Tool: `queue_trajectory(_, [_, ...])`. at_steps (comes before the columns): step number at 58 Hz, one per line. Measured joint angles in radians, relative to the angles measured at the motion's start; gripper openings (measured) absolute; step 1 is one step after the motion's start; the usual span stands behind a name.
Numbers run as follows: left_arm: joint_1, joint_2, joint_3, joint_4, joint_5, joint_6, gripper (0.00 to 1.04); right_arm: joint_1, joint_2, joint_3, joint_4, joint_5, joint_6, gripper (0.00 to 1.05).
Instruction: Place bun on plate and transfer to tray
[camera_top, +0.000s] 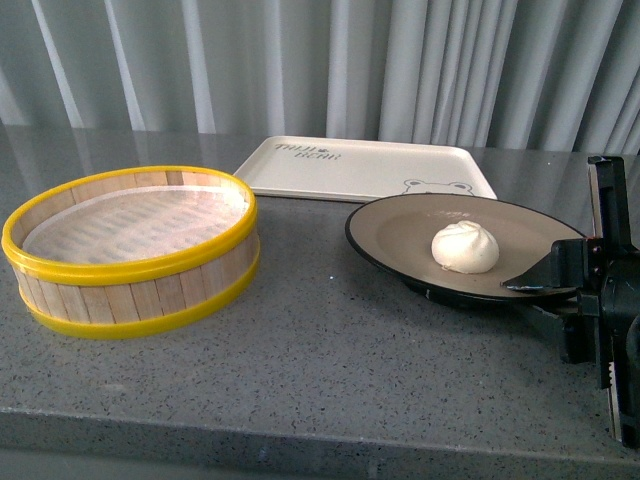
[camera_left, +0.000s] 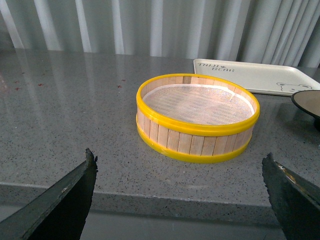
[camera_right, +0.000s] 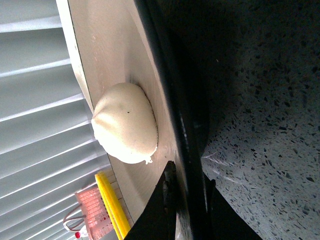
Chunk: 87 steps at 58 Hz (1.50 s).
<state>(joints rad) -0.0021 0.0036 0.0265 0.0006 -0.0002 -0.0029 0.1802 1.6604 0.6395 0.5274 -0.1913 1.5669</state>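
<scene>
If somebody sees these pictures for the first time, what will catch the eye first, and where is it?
Most likely the yellow-rimmed steamer basket, bright and with no bun in it, on the left of the grey counter. Next comes the white bun sitting on the brown plate to the right, in front of the cream tray. The right gripper clasps the plate's rim on its right side.

Yellow-rim wood steamer basket (camera_top: 130, 297), grey speckled counter (camera_top: 330, 370), curtain (camera_top: 300, 60) bkgd

White bun (camera_top: 465, 247) rests on brown plate (camera_top: 400, 225) beside cream tray (camera_top: 330, 170).
</scene>
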Motion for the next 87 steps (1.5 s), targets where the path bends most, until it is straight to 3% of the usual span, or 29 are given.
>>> queue_trajectory(19, [0.0, 0.0, 0.0, 0.0, 0.0, 0.0, 0.98, -0.029, -0.119, -0.087, 0.046, 0.011, -0.071, 0.03])
queue_trajectory(38, [0.0, 0.0, 0.0, 0.0, 0.0, 0.0, 0.98, -0.076, -0.188, -0.064, 0.051, -0.076, -0.063, 0.03])
queue_trajectory(52, [0.0, 0.0, 0.0, 0.0, 0.0, 0.0, 0.98, -0.167, -0.081, 0.171, -0.041, -0.14, -0.056, 0.03])
queue_trajectory(87, [0.0, 0.0, 0.0, 0.0, 0.0, 0.0, 0.98, -0.24, 0.25, 0.513, -0.159, -0.164, -0.12, 0.03])
